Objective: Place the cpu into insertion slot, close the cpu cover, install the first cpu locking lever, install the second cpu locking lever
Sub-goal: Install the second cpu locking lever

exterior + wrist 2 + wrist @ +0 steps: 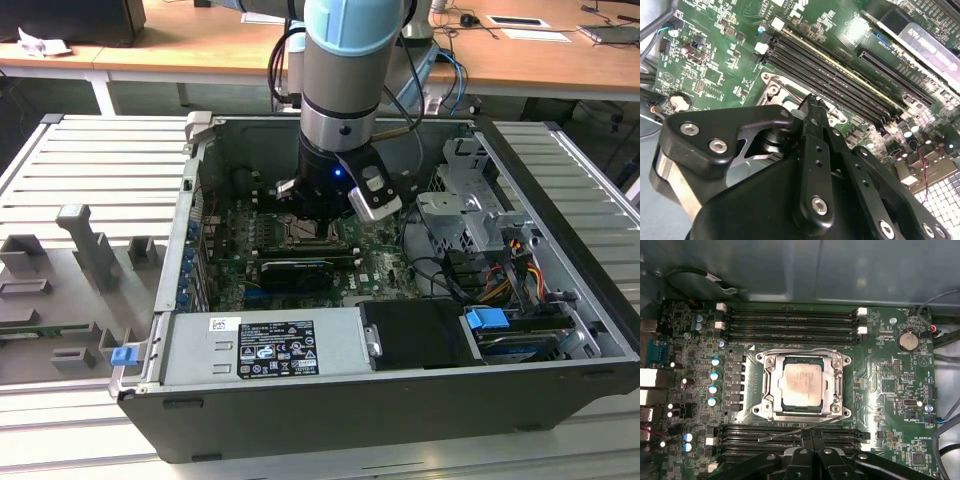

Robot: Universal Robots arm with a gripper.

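Exterior view: black hand (322,222) lowered inside the open grey computer case (400,400), over the green motherboard (375,262).

Second wrist view: fingers together, clamped on nothing, above the socket.

First wrist view: pale silvery square cpu (801,383) seated in the silver-rimmed insertion slot (840,385), silvery frame cpu cover (771,385) down around it.

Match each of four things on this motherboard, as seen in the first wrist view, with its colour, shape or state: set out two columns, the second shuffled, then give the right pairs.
Column one:
1. cpu
2. cpu cover
3. coin battery
4. memory slots

Column two:
A. long, black, in parallel rows
B. round and silvery
C. silvery frame lying flat around the chip
D. pale square face, seated in the socket

Pairs: 1-D, 2-C, 3-B, 4-A
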